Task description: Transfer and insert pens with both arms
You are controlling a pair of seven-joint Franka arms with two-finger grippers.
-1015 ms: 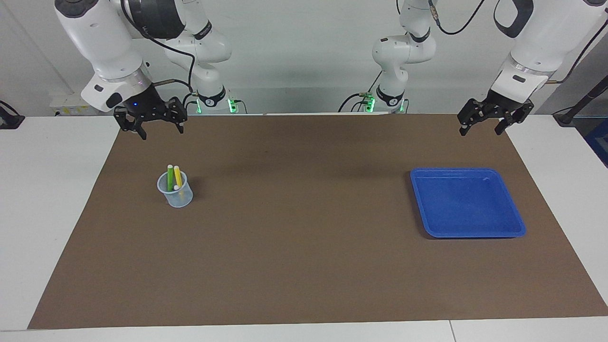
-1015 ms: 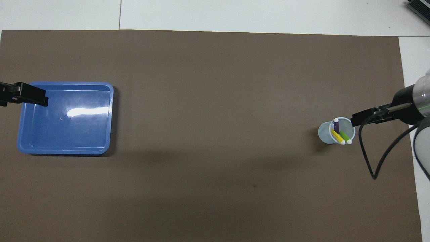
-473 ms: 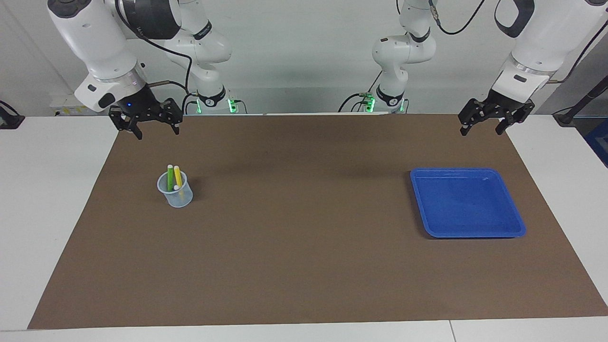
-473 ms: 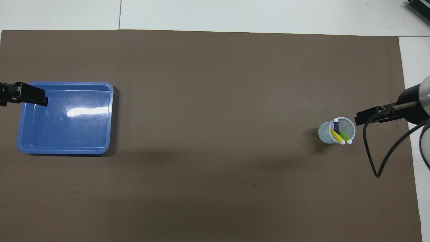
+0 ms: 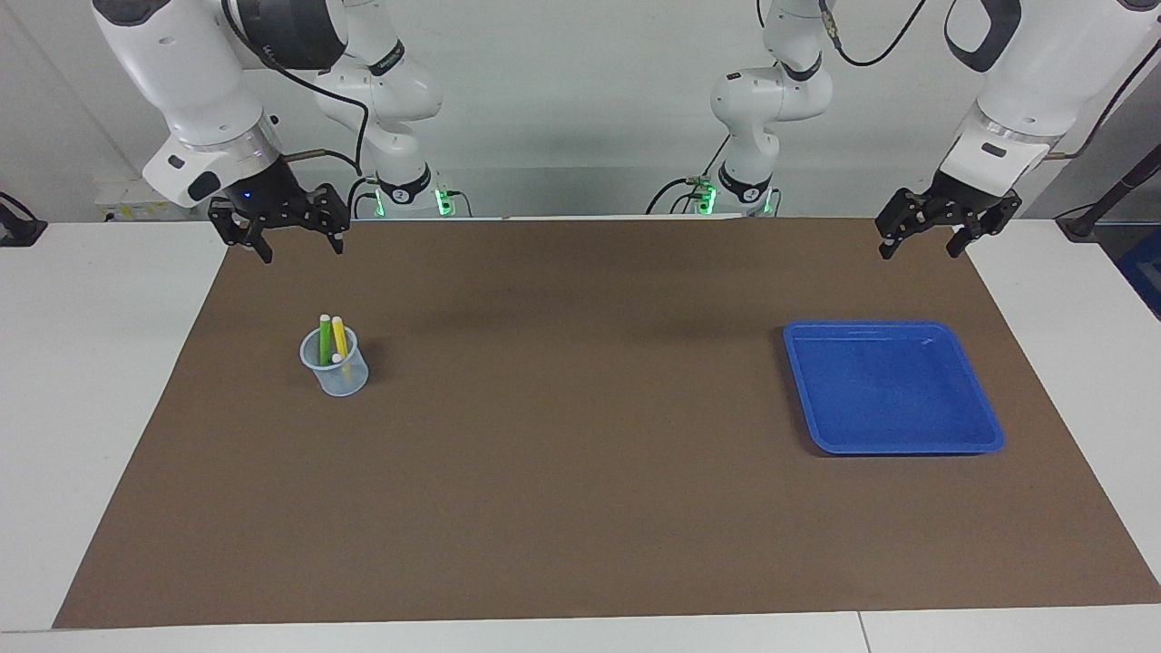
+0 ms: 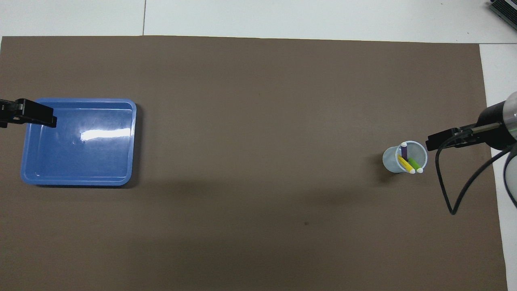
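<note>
Three pens stand together in a clear plastic cup (image 5: pixel 335 367) on the brown mat toward the right arm's end. The green pen (image 5: pixel 325 338) and the yellow pen (image 5: pixel 339 336) lean out over the rim. The purple pen (image 6: pixel 404 150) sits lower inside the cup. My right gripper (image 5: pixel 302 252) hangs open and empty in the air over the mat at that end, apart from the cup. My left gripper (image 5: pixel 918 251) hangs open and empty over the mat at the left arm's end.
An empty blue tray (image 5: pixel 893 385) lies on the mat toward the left arm's end. The brown mat (image 5: pixel 580 472) covers most of the white table. Two smaller white arms with green-lit bases stand at the robots' edge.
The right gripper has barely moved. The left gripper, the cup and the tray have stayed put.
</note>
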